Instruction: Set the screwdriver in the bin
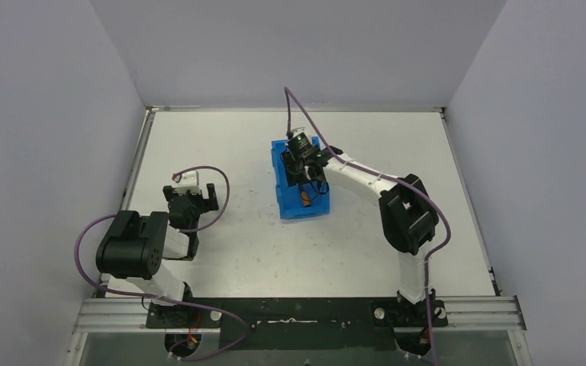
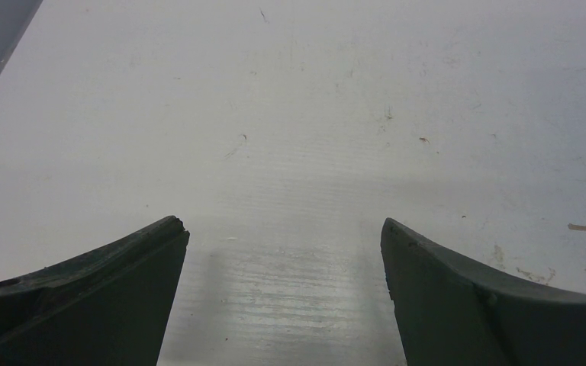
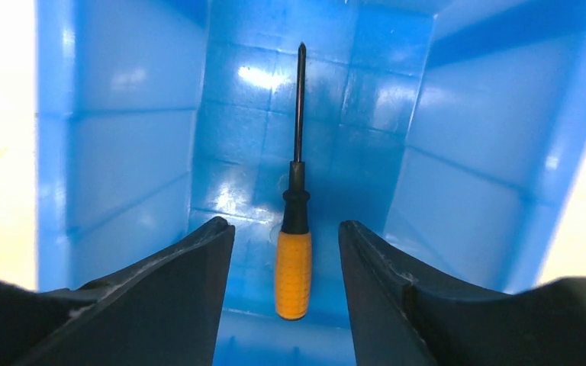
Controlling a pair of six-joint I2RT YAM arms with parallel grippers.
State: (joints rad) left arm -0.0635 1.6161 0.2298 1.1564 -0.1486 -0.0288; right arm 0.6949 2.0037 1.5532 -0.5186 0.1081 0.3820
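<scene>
The blue bin [image 1: 282, 187] stands in the middle of the table. The screwdriver [image 3: 294, 252], orange handle and thin black shaft, lies flat on the bin's floor [image 3: 236, 175]; its handle shows in the top view [image 1: 306, 200]. My right gripper [image 3: 286, 236] hangs open over the bin, its fingers either side of the handle with gaps on both sides, touching nothing. In the top view it is above the bin [image 1: 307, 169]. My left gripper [image 2: 284, 229] is open and empty over bare table, far left of the bin [image 1: 191, 200].
White walls close in the table on the left, back and right. The table surface [image 2: 313, 114] under the left gripper is bare with small scuffs. A metal rail [image 1: 297, 313] runs along the near edge by the arm bases.
</scene>
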